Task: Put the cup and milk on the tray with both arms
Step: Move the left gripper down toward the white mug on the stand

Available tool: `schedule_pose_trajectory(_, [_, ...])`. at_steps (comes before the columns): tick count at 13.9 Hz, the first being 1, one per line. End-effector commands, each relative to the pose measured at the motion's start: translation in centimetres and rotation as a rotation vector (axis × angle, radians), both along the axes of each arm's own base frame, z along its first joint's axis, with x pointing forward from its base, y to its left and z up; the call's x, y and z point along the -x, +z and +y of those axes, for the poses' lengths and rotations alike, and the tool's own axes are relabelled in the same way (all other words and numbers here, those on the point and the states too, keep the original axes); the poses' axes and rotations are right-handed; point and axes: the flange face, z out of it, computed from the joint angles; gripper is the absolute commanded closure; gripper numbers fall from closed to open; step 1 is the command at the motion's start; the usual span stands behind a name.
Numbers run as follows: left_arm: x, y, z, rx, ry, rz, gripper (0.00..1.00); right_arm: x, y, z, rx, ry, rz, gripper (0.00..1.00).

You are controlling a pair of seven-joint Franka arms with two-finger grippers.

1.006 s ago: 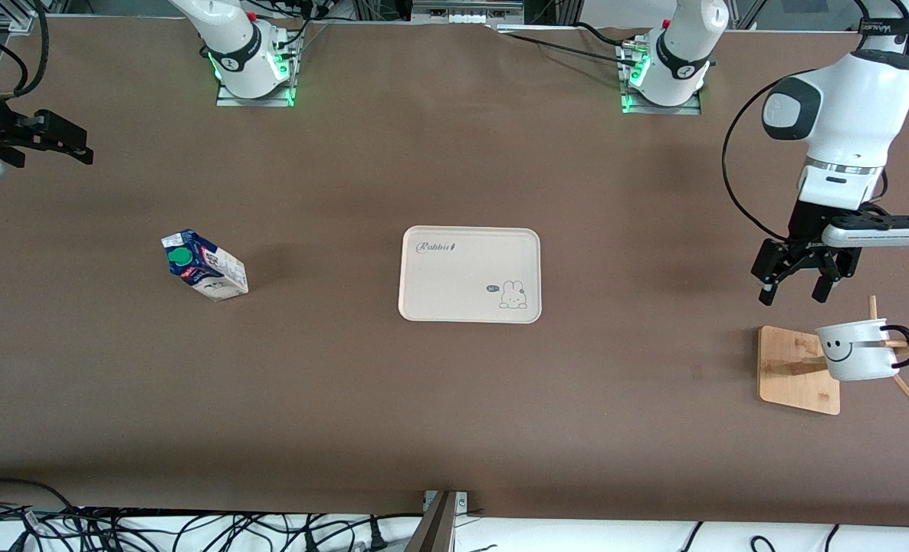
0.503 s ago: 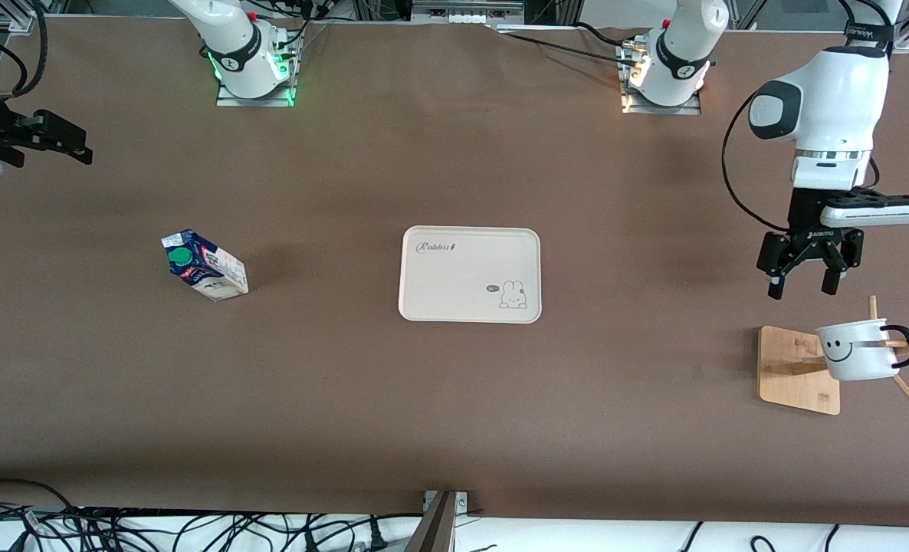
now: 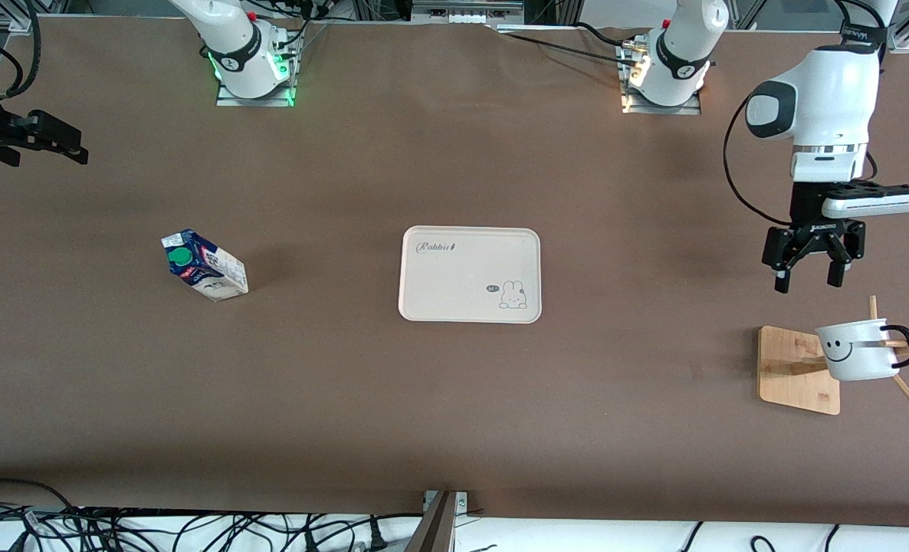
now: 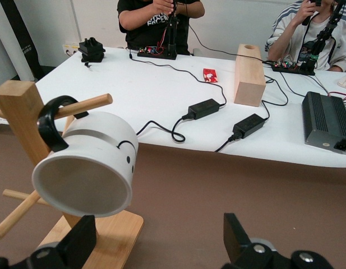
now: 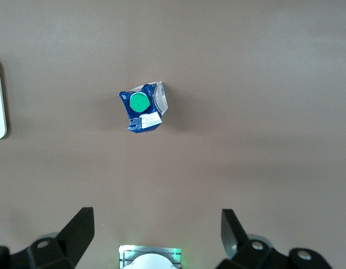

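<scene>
"Rabbit" on tray (image 3: 454, 276), carton (image 5: 142, 106) possibly "1L"

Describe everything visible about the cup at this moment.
The cup is a small white mug with a black smiley face on its side and a black loop handle. It looks glazed, like ceramic or enamel. It hangs tipped sideways by that handle on a peg of the wooden rack, at the left arm's end of the table, its open mouth showing empty in the left wrist view. Only the rack touches it; the left tool hovers open near it, not touching.
</scene>
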Motion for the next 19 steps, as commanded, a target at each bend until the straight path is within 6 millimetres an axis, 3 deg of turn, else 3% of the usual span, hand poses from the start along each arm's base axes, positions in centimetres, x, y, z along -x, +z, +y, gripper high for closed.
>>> schedule_pose_trajectory(1, [0.3,-0.3,0.7,-0.005,0.017,0.002,0.0,0.0,0.4,-0.3,0.008,-0.013,0.006,0.0])
schedule_pose_trajectory(4, [-0.1,-2.0,1.5,-0.004,0.032,0.034,0.0,0.0,0.4,-0.3,0.008,-0.013,0.006,0.0])
schedule_pose_trajectory(19, [-3.9,-2.5,1.9,-0.012,0.029,0.017,0.0,0.0,0.4,-0.3,0.008,-0.013,0.006,0.0])
